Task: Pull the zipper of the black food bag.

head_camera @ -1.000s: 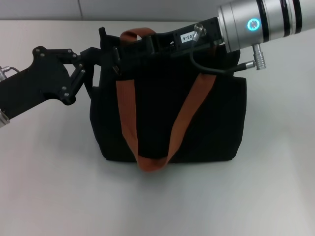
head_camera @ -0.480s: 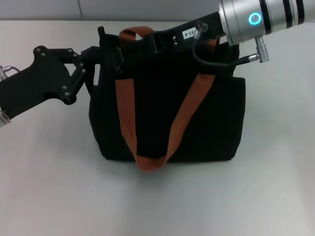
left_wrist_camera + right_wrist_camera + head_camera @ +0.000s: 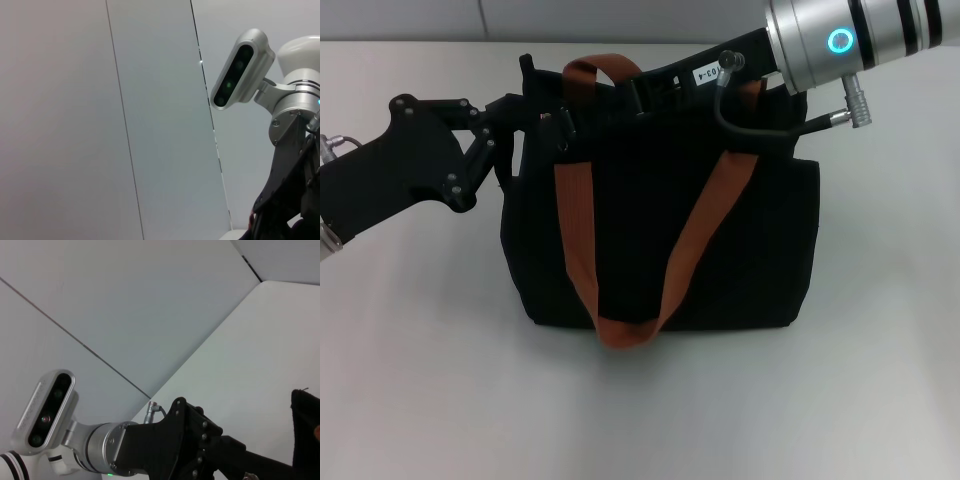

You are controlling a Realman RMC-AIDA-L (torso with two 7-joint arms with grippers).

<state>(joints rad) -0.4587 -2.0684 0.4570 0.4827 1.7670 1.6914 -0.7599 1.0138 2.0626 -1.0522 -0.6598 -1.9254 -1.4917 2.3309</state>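
The black food bag (image 3: pixel 660 230) is seen upright on the white table (image 3: pixel 420 380), near the middle, with its orange straps (image 3: pixel 705 225) hanging down the near face. The left gripper (image 3: pixel 535 108) is pressed against the bag's top left corner, and the right gripper (image 3: pixel 640 90) is laid along the top edge. The left claw is together, but whether the right claw is apart or together cannot be told, and the zipper cannot be made out.

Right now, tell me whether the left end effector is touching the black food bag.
Touching. The head view shows the left end effector closed on the upper left corner of the black food bag, with no gap showing.
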